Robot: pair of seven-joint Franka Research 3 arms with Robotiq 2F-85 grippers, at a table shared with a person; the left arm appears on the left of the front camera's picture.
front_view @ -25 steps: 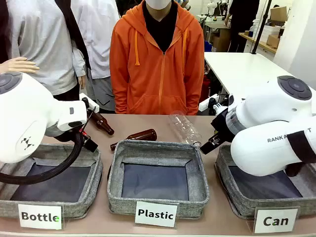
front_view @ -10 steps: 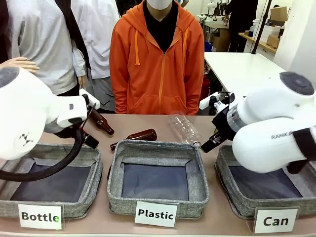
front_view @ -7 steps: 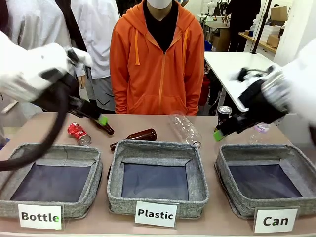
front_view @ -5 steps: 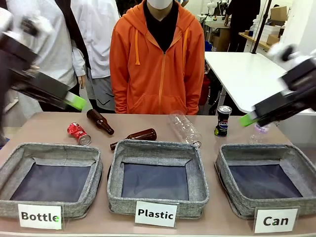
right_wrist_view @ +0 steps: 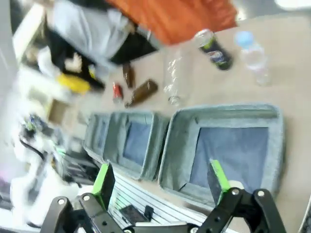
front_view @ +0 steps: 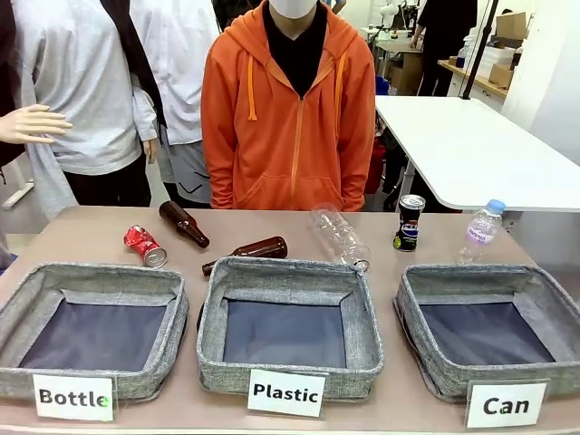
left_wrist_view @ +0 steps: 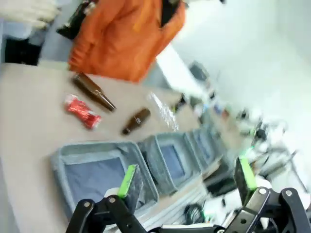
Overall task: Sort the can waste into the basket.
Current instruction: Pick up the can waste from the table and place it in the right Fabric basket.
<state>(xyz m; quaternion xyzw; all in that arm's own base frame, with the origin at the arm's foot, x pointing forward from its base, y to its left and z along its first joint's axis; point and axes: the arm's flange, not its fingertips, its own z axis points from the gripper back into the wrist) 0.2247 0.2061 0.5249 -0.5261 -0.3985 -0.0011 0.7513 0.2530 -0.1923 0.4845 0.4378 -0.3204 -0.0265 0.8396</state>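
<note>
The crushed red can [front_view: 145,246] lies on the table at the far left, behind the "Bottle" basket. Farther right, the dark Pepsi can [front_view: 409,222] stands upright behind the grey "Can" basket [front_view: 410,308], whose dark lining is bare. My left gripper [left_wrist_view: 187,177] hangs open high above the table's left end, with the red can [left_wrist_view: 83,111] far below it. High over the right side, my right gripper [right_wrist_view: 161,178] is also open above the Can basket [right_wrist_view: 223,111], the Pepsi can [right_wrist_view: 214,51] beyond it. Neither holds anything.
Two brown glass bottles [front_view: 186,224] [front_view: 249,251] lie behind the left and middle baskets. A clear plastic bottle [front_view: 340,237] lies by the "Plastic" basket [front_view: 362,308], and a small water bottle [front_view: 480,231] stands far right. A person in an orange hoodie [front_view: 290,118] stands at the far edge.
Both arms have swung up and outward, out of the front view. That uncovered the red can, the Pepsi can and the water bottle. Both grippers stayed open.
</note>
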